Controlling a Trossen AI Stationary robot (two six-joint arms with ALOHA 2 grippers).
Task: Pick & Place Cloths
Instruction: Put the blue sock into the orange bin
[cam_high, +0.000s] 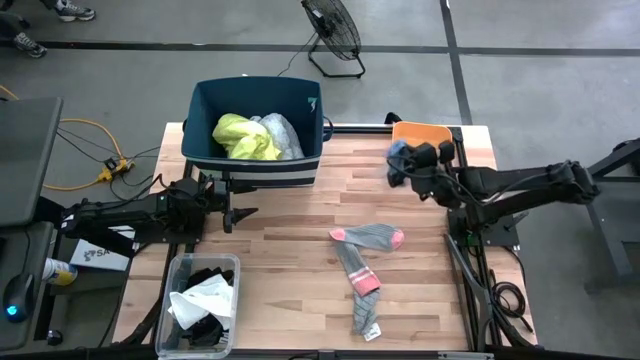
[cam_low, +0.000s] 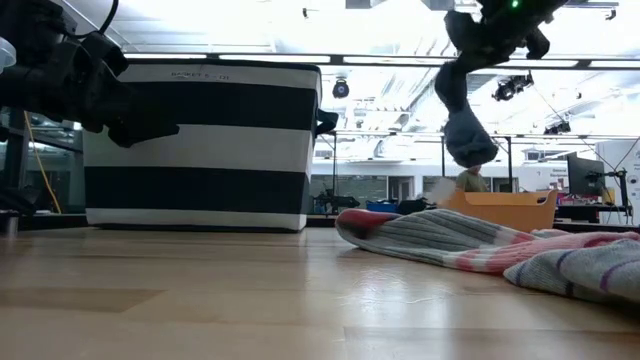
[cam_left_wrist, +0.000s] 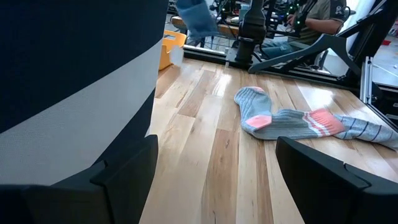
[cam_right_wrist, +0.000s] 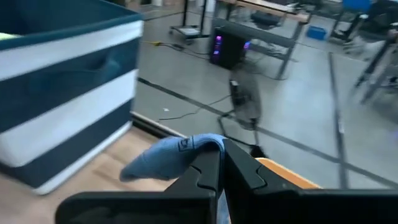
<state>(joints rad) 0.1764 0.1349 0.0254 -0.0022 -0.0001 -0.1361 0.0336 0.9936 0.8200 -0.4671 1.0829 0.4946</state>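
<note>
Right pincer (cam_high: 402, 160) clamped on small blue rag (cam_high: 397, 163), raised off the surface (cam_high: 300, 230) beside orange tray (cam_high: 420, 132), right of dark-blue bin (cam_high: 256, 125). Left pincer (cam_high: 240, 214) spread wide, empty, just before that bin. Grey socks (cam_high: 362, 260) flat, right of it.

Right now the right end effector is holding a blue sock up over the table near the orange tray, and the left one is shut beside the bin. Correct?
Not quite. The left end effector is open, not shut; the left wrist view shows its fingers spread apart. The rest holds: the right end effector grips the blue sock above the table near the orange tray, left one beside the bin.
</note>
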